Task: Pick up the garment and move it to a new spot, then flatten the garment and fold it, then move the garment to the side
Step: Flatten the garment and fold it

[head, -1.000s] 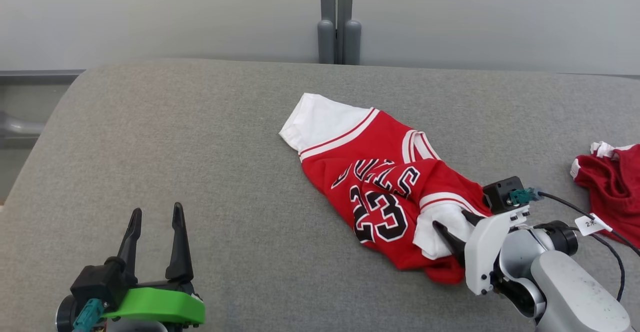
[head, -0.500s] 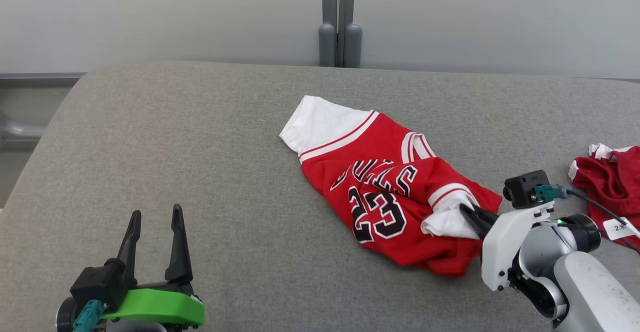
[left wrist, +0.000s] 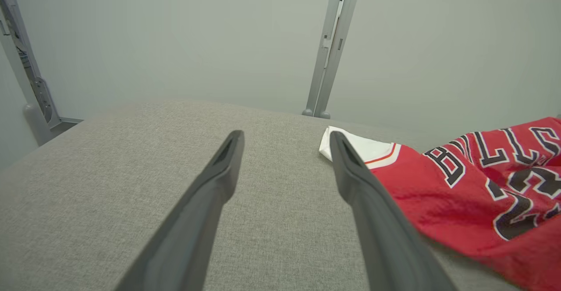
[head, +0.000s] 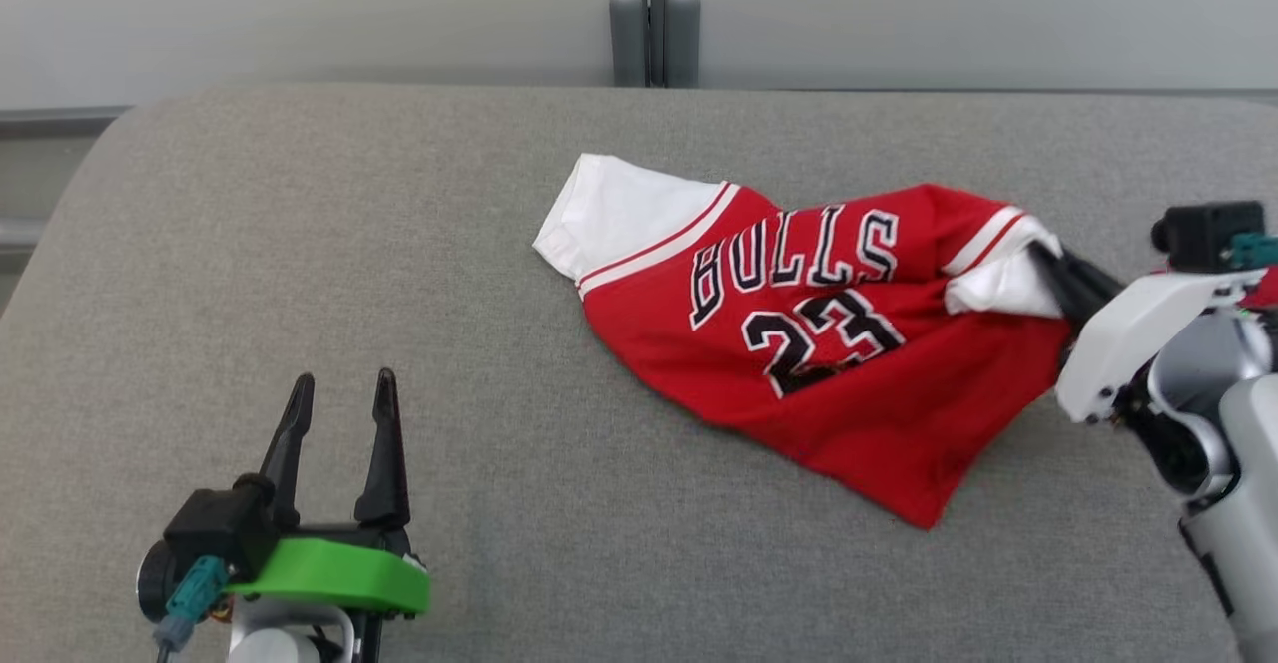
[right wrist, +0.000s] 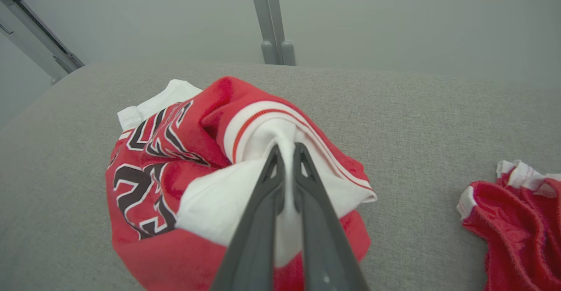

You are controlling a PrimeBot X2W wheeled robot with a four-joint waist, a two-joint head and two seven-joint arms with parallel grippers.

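Red garment (head: 799, 363) lies on the grey worktop (head: 399, 244), one of its two white sleeves (head: 993, 294) clamped in the right pincer (head: 1043, 256). The left pincer (head: 344, 378) gapes wide, empty. A second red cloth (right wrist: 521, 221) is cut off.

Garment (head: 859, 393) matt knit cloth; work surface (head: 479, 343) coarse woven fabric, matt.

The garment (head: 799, 343) lies on the worktop (head: 399, 244) right of the middle, its right end pinched in the right pincer (head: 1043, 256), with the left pincer (head: 343, 379) well apart at the near left, another cloth (right wrist: 517, 225) farther right and a post (head: 654, 14) behind the far edge.
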